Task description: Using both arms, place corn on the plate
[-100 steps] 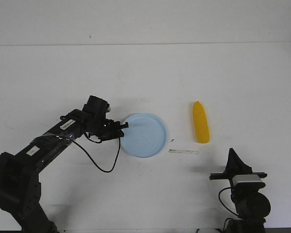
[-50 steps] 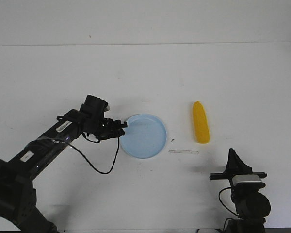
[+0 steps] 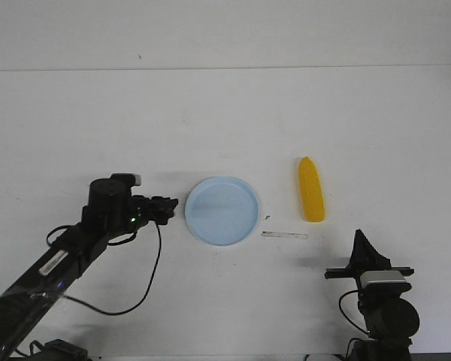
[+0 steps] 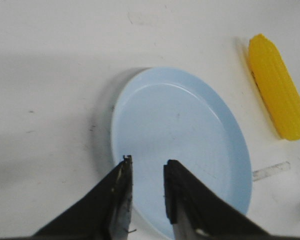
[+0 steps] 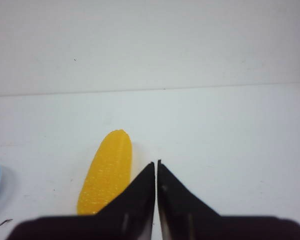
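The corn (image 3: 311,189) is lying flat on the white table (image 3: 225,120), well to the right of the plate (image 3: 222,210) and not touching it, so nothing has been loaded onto the plate yet.

What's changed: a second ago the left end effector (image 3: 167,204) was right at the plate's left rim, apparently touching it. Now the left arm is pulled back and raised, and the end effector is seen just off the rim, with a sliver of bare table between them. The plate looks to be in the same place as a second ago. In the left wrist view the left end effector (image 4: 146,170) is shown with its fingers parted by a narrow gap and nothing held between them, so it's released.

The right end effector (image 5: 156,172) is parked low at the near edge of the table, fingers pressed together on nothing, with the corn (image 5: 106,172) lying just ahead of it.

So the plate positioning looks done, probably. The corn pickup is judged to be next, and that side hasn't been started.
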Action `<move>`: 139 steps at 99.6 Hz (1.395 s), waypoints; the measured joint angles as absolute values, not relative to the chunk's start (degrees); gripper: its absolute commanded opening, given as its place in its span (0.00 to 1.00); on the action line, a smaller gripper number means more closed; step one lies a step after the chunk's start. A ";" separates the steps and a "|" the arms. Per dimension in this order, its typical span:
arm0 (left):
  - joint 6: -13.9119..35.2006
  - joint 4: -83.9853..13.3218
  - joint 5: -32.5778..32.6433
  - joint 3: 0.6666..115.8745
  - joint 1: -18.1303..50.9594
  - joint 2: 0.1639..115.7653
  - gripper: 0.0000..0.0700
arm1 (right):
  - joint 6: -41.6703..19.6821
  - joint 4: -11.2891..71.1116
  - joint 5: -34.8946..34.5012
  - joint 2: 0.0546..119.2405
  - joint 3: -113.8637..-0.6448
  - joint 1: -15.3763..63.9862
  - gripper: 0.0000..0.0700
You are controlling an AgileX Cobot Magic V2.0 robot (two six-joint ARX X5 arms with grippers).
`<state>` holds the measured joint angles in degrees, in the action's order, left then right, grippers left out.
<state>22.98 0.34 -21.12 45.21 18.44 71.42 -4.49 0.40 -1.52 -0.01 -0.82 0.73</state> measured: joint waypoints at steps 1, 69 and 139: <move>22.98 0.67 -20.80 44.49 18.20 70.63 0.04 | -4.49 0.40 -1.50 -0.01 -0.82 0.73 0.01; 2.09 0.03 -0.32 23.40 1.91 15.33 0.04 | -4.49 0.40 -1.50 -0.01 -0.82 0.73 0.01; 0.97 -3.40 -0.32 19.70 0.99 6.70 0.00 | -4.49 0.38 -1.50 -0.01 -0.82 0.73 0.01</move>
